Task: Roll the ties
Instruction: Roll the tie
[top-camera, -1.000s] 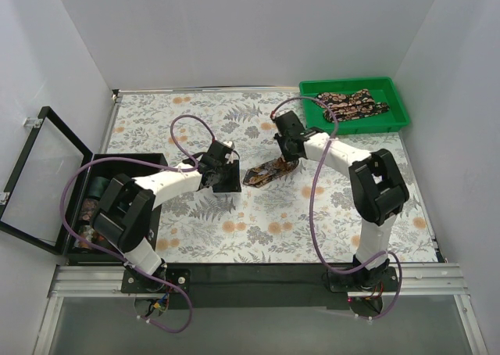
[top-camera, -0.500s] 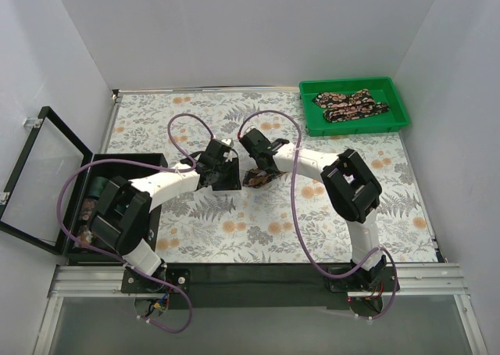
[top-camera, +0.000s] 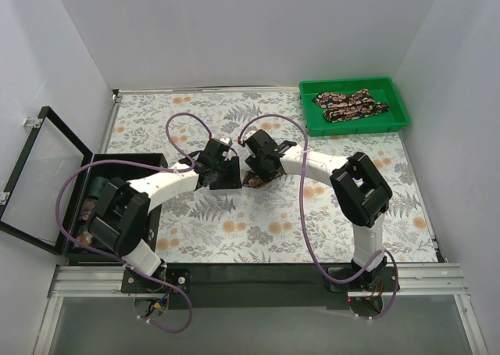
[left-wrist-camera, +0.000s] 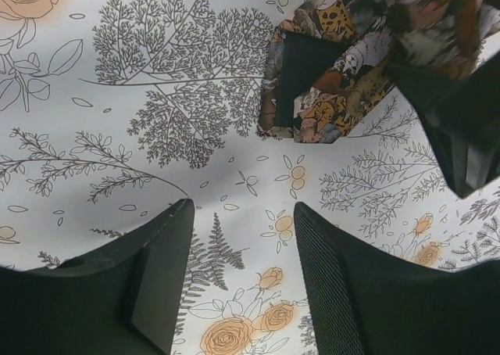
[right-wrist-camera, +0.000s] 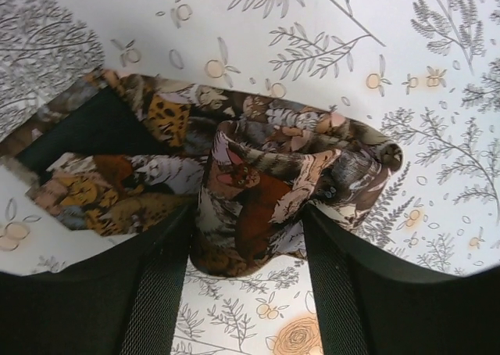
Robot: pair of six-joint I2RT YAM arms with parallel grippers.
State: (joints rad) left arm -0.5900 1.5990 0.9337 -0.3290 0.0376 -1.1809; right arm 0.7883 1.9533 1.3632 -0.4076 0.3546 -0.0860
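Step in hand: one tie is being rolled. I judge it partly done, since a coil has formed but a flat pointed end is not yet wound in.
Box (top-camera: 117, 206): black, lid open, at 9 o'clock on the bench (top-camera: 328, 230), close to the left arm's base.
Left tool (left-wrist-camera: 242, 214): its fingers are spread with only bare cloth (left-wrist-camera: 117, 136) between them, and it holds nothing. It sits just beside the tie, which shows at 1 o'clock in its own camera.
Tie (right-wrist-camera: 258, 206): mid-bench on the cloth, between the two tools. The wound part stands as a loose coil, and the free end lies flat toward 10 o'clock in the right wrist view.
Right tool (right-wrist-camera: 248, 214): it straddles the coil with one finger on each side. The pads seem to touch the fabric, but I cannot tell whether they pinch it or merely flank it.
Tray (top-camera: 312, 120): green, at 1 o'clock on the far side, holding more ties (top-camera: 348, 103) lying flat and unrolled.
Next move: probably the left tool steadies the free end while the coil is turned over it, keeping the layers snug so they don't spring apart.
Hard to make out: the box's contents are dim. From above the arms cover most of the coil, and the right wrist view cuts off its underside.
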